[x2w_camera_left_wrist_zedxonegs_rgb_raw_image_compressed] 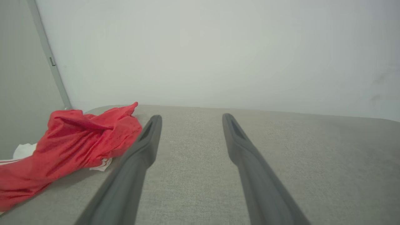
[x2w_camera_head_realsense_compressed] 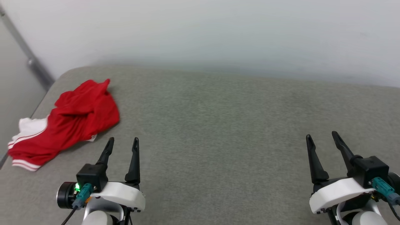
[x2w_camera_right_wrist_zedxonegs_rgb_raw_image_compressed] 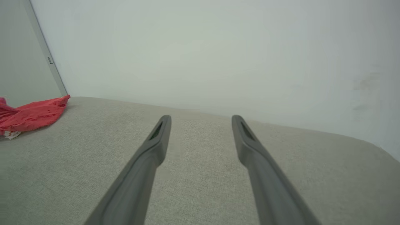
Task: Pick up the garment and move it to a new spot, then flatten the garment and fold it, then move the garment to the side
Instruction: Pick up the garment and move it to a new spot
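The garment [x2w_camera_head_realsense_compressed: 67, 120] lies crumpled near the far left edge of the grey cushioned surface [x2w_camera_head_realsense_compressed: 218, 125], red with a white sleeve and striped trim at its left end; its lettering is hidden. It also shows in the left wrist view as the garment [x2w_camera_left_wrist_zedxonegs_rgb_raw_image_compressed: 68, 143] and in the right wrist view as the garment [x2w_camera_right_wrist_zedxonegs_rgb_raw_image_compressed: 29, 114]. My left gripper [x2w_camera_head_realsense_compressed: 122, 142] is open just in front and to the right of it, apart from the cloth. My right gripper [x2w_camera_head_realsense_compressed: 322, 136] is open far to the right, with nothing between its fingers.
A pale wall [x2w_camera_head_realsense_compressed: 218, 31] rises behind the surface. A grey rail [x2w_camera_head_realsense_compressed: 28, 59] runs down at the far left beside the surface's rounded corner. The surface's left edge drops off right by the garment.
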Controlling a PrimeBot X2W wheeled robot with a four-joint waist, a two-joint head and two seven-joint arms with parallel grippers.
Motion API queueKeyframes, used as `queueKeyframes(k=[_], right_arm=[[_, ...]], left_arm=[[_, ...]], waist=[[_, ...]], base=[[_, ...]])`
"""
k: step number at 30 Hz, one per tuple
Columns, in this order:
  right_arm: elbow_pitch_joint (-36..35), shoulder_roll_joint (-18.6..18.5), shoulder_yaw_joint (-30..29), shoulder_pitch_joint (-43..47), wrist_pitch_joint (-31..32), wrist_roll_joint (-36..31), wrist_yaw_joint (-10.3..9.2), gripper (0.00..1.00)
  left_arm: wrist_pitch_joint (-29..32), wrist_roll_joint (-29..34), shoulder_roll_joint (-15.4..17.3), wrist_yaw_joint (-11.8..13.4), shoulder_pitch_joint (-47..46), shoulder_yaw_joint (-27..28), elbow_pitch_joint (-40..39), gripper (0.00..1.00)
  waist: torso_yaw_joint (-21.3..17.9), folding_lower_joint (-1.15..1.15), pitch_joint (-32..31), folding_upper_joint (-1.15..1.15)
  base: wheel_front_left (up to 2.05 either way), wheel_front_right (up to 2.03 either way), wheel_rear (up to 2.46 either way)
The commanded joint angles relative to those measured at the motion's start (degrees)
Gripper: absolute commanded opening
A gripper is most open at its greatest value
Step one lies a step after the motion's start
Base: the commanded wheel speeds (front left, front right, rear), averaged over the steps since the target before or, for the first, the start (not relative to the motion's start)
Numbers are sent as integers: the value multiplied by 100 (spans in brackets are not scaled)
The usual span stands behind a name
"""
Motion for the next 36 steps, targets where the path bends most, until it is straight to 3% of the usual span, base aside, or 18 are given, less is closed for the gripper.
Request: queueKeyframes(k=[1, 12, 20, 29, 36], right_arm=[[-44, 22, 34, 18, 8, 43, -2, 100], [-174, 20, 275, 20, 91, 185, -2, 100], [-182, 18, 514, -74, 108, 219, -2, 100], [-204, 18, 620, -136, 98, 203, -2, 100], [-281, 18, 739, -295, 194, 115, -2, 100]], left_arm=[[-15, -38, -1, -10, -48, 60, 3, 100], [-15, -103, -51, -44, 39, 368, 27, 100], [-15, -99, -74, -79, 101, 536, 30, 100], [-15, -12, -56, -134, 93, 662, 42, 100], [-15, -57, -84, -92, -196, 800, 64, 100]], waist=[[313, 0, 29, 0], [1384, 0, 33, 0], [1802, 0, 44, 0], [2002, 0, 80, 0], [1853, 0, 313, 0]], base=[[0, 0, 0], [0, 0, 0], [0, 0, 0], [0, 0, 0], [0, 0, 0]])
